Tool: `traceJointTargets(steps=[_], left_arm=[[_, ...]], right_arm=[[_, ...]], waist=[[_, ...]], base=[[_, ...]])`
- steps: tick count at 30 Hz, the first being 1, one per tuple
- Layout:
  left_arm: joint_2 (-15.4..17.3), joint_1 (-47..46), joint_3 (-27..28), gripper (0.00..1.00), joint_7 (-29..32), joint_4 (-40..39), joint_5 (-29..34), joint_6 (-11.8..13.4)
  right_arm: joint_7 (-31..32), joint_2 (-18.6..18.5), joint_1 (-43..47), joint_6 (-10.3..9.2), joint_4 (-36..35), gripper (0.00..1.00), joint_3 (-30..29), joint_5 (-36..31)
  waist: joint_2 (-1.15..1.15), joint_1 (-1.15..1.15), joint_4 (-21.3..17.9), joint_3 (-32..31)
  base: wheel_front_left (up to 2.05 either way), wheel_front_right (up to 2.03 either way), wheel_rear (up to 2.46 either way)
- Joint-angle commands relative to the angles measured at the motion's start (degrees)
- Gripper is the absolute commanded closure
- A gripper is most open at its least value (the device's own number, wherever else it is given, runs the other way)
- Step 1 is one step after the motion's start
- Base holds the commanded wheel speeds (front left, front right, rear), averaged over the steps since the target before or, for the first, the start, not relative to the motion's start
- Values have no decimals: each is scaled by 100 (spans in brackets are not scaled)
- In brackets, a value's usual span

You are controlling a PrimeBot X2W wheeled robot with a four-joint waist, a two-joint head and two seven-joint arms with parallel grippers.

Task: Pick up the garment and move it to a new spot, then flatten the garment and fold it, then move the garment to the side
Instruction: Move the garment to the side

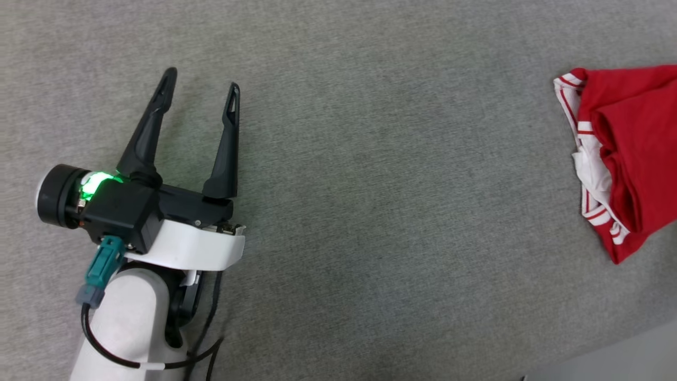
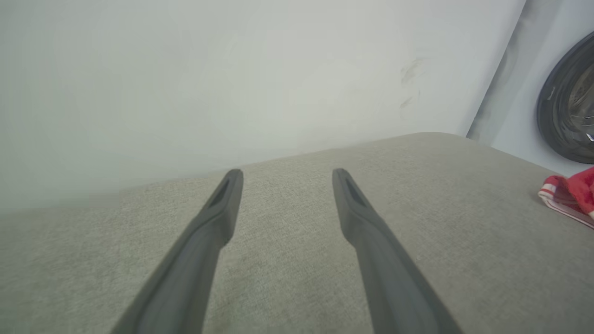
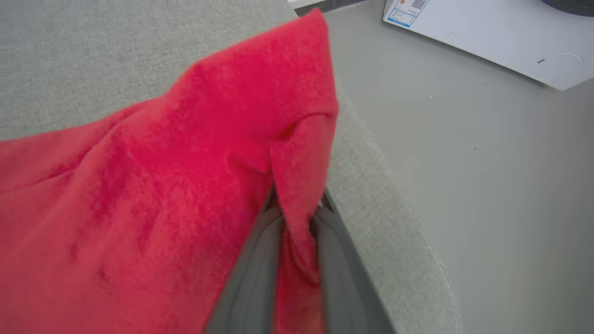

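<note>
Garment (image 1: pixel 629 153) first, asks the operator: where is it?

Me: At the right edge of the grey cloth-covered worktop (image 1: pixel 370 211). It is folded into a compact bundle, red body up, with the striped white trim turned towards the middle. Part of it runs out of the head view on the right. My right wrist view shows a peak of red cloth standing up close to the worktop's rounded edge, with the floor (image 3: pixel 464 162) beyond.

Operator: And your end effectors?

Me: My right end effector (image 3: pixel 299 208) is clamped on a fold of that red cloth, its fingers nearly together with the fabric pinched between them. My left end effector (image 1: pixel 202 79) has its fingers spread apart with nothing in them. It is over the bare left part of the worktop, well apart from the garment.

Operator: Which step is this?

Me: I judge it the last, moving the garment to the side, since the cloth is already folded. The next move calls for opening my right fingers until the cloth is free. Then I'd leave it at the right side and draw back. Thin fabric could slip from so small a pinch, so I'd go slowly.
</note>
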Motion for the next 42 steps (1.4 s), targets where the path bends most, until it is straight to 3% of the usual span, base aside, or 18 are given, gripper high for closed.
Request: traceJointTargets(steps=[1,9,15,19,27,33,42], left_arm=[[3,-73,-22,0,-58,24,-23,-23],[-102,197,-80,0,-237,375,-160,40],[-239,503,-122,0,-364,703,-291,114],[-338,760,-105,0,-449,960,-396,199],[-492,1259,75,0,-622,1445,-670,371],[-536,1561,246,0,-699,1762,-820,458],[-385,1807,509,0,-733,2001,-827,514]], right_arm=[[-149,49,-41,-7,57,0,-83,-62],[-615,29,117,-8,493,0,-469,-594],[-1256,148,489,-7,192,0,-917,-1184],[-1720,468,1004,-8,-377,0,-1270,-1526],[-2032,1601,2346,-7,-2044,0,-1618,-2069],[-1992,2417,3305,-7,-3320,0,-1261,-2268],[-1759,2860,4062,-7,-4494,0,-438,-2283]], waist=[[0,-1,30,-23],[0,-1,204,-572],[0,-1,402,-1206],[0,-1,572,-1620],[0,-1,889,-2277],[0,-1,1183,-2734],[0,-1,1509,-3144]], base=[[0,0,0],[0,0,0],[0,0,0],[0,0,0],[0,0,0],[0,0,0],[0,0,0]])
